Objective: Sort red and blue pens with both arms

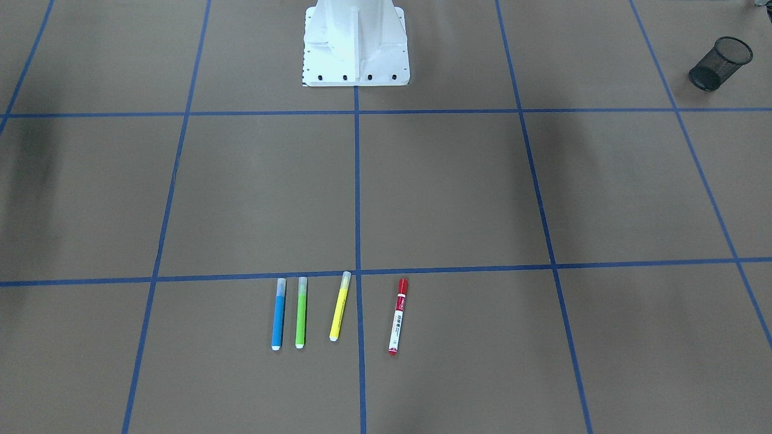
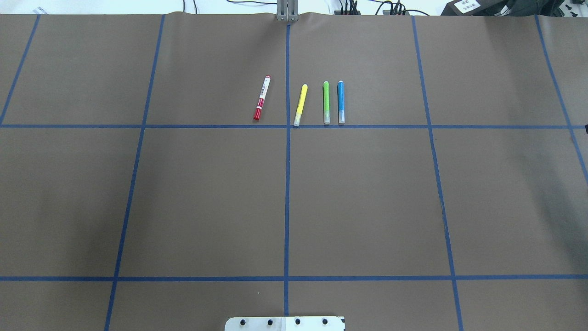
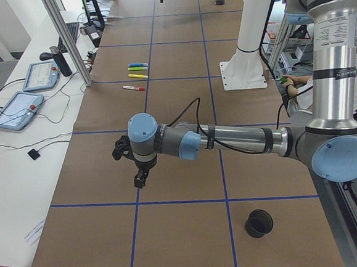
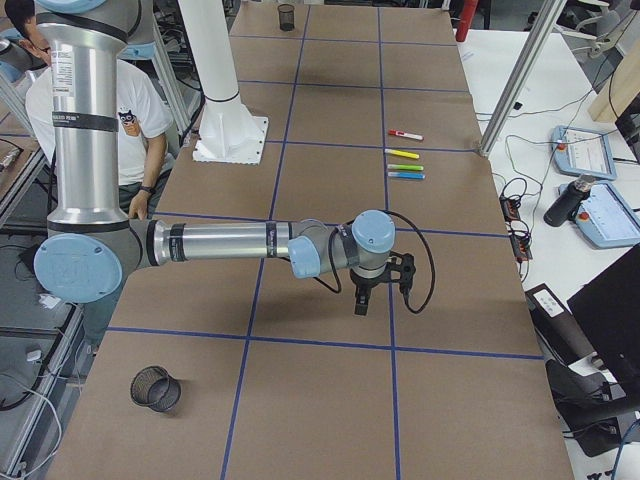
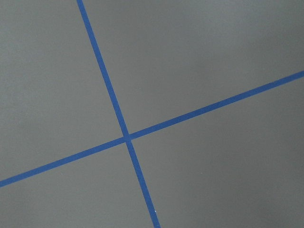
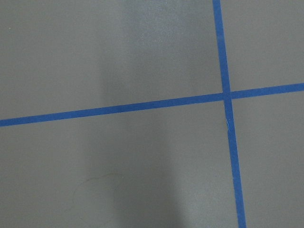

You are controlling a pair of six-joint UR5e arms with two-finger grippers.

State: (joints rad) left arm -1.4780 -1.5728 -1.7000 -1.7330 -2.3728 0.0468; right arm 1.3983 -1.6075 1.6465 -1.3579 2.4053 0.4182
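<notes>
The red pen (image 2: 262, 98) lies far from the base, just left of the middle tape line, and shows in the front view too (image 1: 397, 316). The blue pen (image 2: 341, 101) lies at the right end of the same row (image 1: 278, 313). My left gripper (image 3: 141, 180) hangs over bare paper well away from the pens, seen only in the exterior left view. My right gripper (image 4: 361, 305) hovers likewise at the other end, seen only in the exterior left and right views. Both are open. Both wrist views show only brown paper and blue tape.
A yellow marker (image 2: 300, 105) and a green marker (image 2: 326, 102) lie between the two pens. One black mesh cup (image 3: 258, 223) stands near my left arm's base side, another (image 4: 155, 388) on the right. The white pedestal (image 1: 356, 45) stands mid-table. A person (image 4: 130, 120) sits behind it.
</notes>
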